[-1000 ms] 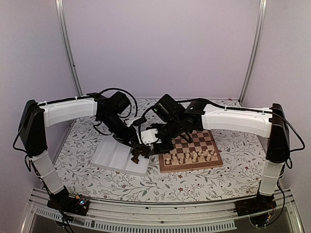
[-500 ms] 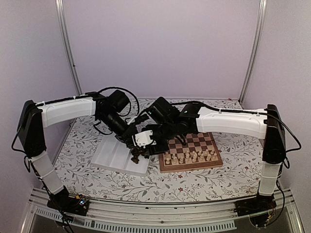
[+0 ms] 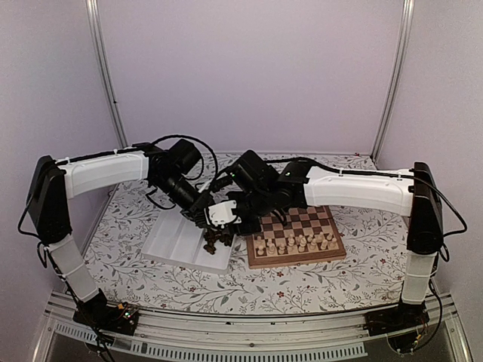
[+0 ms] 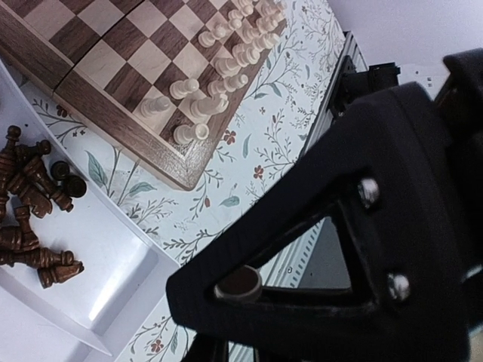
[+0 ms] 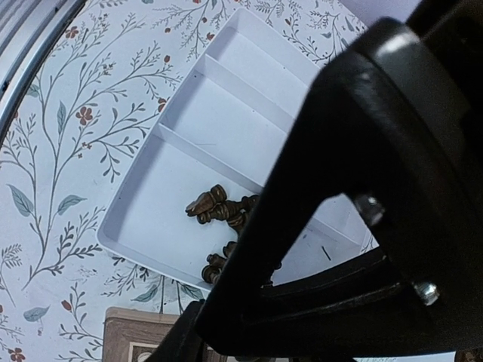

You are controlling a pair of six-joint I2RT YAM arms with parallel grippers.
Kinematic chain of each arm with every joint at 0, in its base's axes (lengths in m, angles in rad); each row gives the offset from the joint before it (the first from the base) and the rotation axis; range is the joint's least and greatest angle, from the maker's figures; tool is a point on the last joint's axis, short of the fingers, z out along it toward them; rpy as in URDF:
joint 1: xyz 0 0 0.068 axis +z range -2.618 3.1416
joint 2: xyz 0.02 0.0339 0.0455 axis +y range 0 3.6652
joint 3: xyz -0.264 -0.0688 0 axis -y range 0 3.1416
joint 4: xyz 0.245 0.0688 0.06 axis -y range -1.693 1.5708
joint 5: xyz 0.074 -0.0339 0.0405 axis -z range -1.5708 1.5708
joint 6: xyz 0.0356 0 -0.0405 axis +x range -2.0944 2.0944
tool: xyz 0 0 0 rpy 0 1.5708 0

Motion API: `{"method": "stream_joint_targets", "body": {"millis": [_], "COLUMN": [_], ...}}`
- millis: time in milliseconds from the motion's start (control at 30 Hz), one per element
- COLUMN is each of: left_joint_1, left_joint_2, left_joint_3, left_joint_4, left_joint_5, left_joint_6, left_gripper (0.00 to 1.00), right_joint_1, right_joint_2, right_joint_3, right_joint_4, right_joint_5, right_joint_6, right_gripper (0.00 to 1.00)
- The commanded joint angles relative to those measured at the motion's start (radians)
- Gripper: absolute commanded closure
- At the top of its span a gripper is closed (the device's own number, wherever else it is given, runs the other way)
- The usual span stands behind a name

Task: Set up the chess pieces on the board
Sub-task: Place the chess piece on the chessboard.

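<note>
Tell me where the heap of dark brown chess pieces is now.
In the top view the heap of dark brown chess pieces lies in the white tray, in its compartment nearest the board, just left of it.

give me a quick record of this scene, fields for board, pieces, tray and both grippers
board: cream pieces standing in its two near rows
dark pieces: lying heaped in the white tray, at the end by the board
left gripper: shut, over the tray
right gripper: close beside the left one, jaws unclear
to do: dark side not set
</note>
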Motion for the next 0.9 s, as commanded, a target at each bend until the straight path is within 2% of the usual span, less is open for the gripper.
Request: {"method": "stream_joint_targets", "body": {"millis": [0,167,267,433,600,733,867], "left_joint_1": [-0.002,0.006,0.008,0.007,-0.012,-0.153,-0.224], "left_joint_2": [-0.018,-0.028,-0.055,-0.164,-0.330,-0.466,-0.512], "left_joint_3": [0.011,0.021,0.034,0.006,-0.143,-0.314,-0.411], "left_joint_4": [0.028,0.026,0.028,0.141,0.434,0.775,1.024], "left_joint_5": [0.021,-0.008,-0.051,-0.171,-0.337,-0.572,-0.608], "left_joint_6": [0.005,0.003,0.006,-0.018,-0.069,0.007,0.070], "left_gripper": [0.92,0.89,0.86,0.84,0.81,0.74,0.71], "right_joint_1": [0.007,0.006,-0.003,-0.068,-0.154,-0.242,-0.289], "right_joint_2": [0.026,0.019,0.004,-0.048,-0.094,-0.110,-0.116], "right_joint_3": [0.005,-0.014,-0.027,-0.033,-0.036,-0.028,-0.026], "right_joint_4": [0.004,0.010,0.014,0.014,0.012,0.020,0.026], "right_joint_5": [-0.009,0.010,-0.002,-0.181,-0.414,-0.624,-0.747], "right_joint_6": [-0.002,0.000,0.012,0.098,0.213,0.295,0.346], "right_gripper": [0.69,0.83,0.86,0.88,0.90,0.90,0.90]}}
